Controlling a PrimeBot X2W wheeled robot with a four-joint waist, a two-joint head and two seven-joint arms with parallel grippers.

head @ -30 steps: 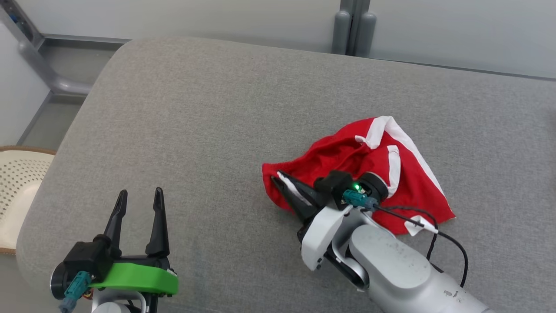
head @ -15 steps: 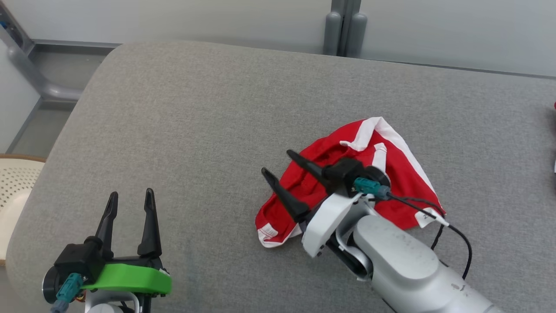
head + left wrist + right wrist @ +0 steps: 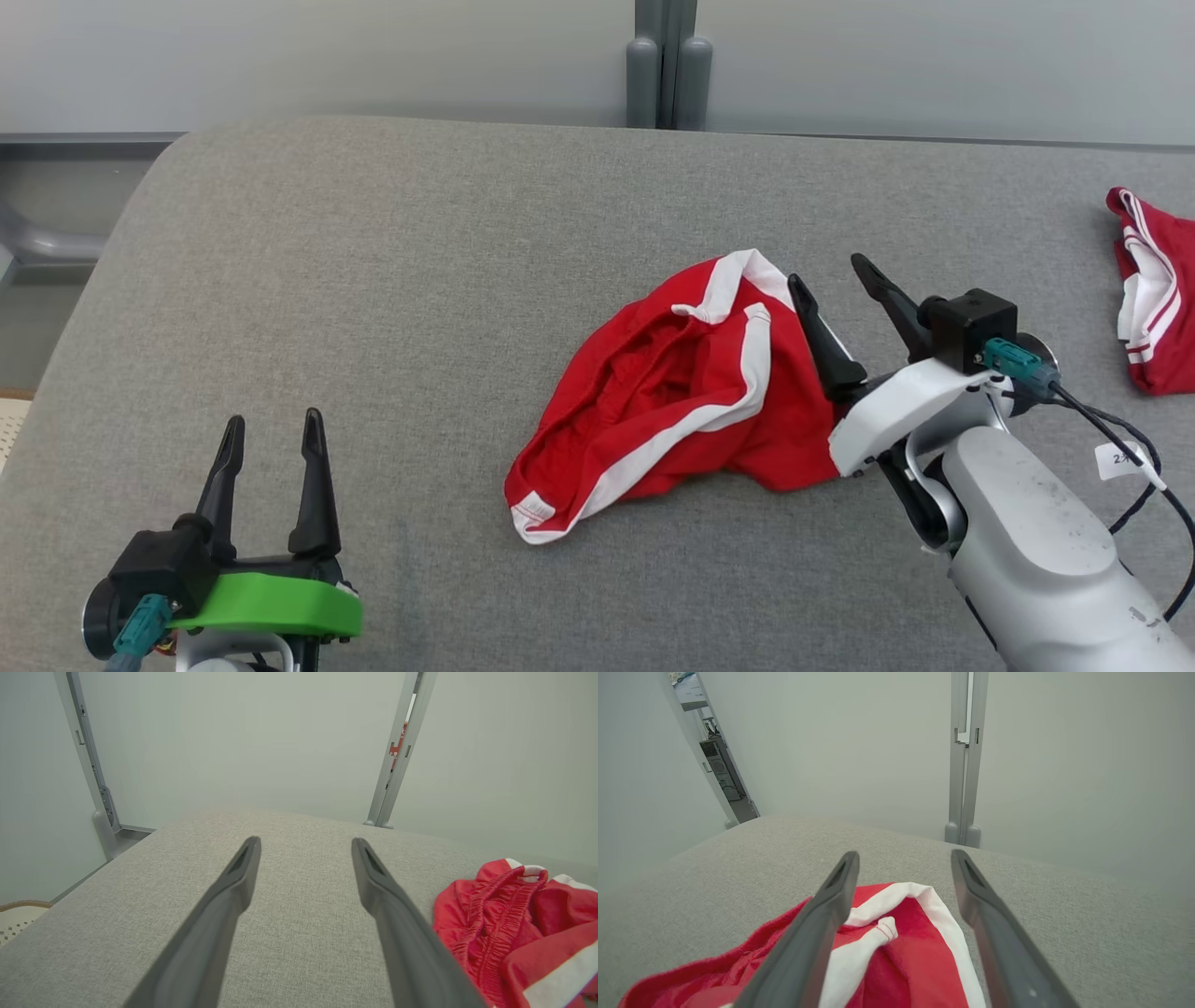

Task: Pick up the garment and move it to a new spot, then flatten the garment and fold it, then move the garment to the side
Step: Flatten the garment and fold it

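Observation:
The garment, red shorts with white stripes, lies crumpled on the grey cushion near its middle. My right gripper is open just above the garment's right edge, holding nothing. In the right wrist view the garment spreads below and between the parted fingers. My left gripper is open at the lower left, well apart from the cloth. The left wrist view has the garment off to the right of the spread fingers.
A second red and white garment lies at the cushion's right edge. The grey cushion has wide bare room to the left and behind. A grey wall with a post runs along the back.
My right gripper opened and let go of the garment, then swung from its left end to its right side. The garment now lies spread lower left. The head camera panned right.

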